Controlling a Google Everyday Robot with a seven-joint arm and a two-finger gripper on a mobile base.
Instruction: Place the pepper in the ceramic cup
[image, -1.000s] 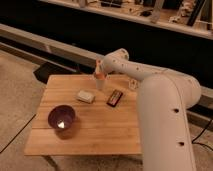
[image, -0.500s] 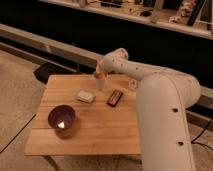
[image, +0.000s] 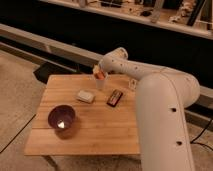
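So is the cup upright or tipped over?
Upright: the cup stands on the table, the pepper in it and the gripper right above its mouth.

It looks like a lab or test room more than a home. A small wooden table (image: 85, 120) stands alone on a bare speckled floor (image: 17, 87). Behind the table runs a long dark wall with a pale rail (image: 45, 45), and above it a shelf of cluttered gear (image: 150, 12). The gripper (image: 99, 74) sits over the table's far edge.

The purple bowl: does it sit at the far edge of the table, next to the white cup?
No: the purple bowl sits at the near left, far from the white cup under the gripper.
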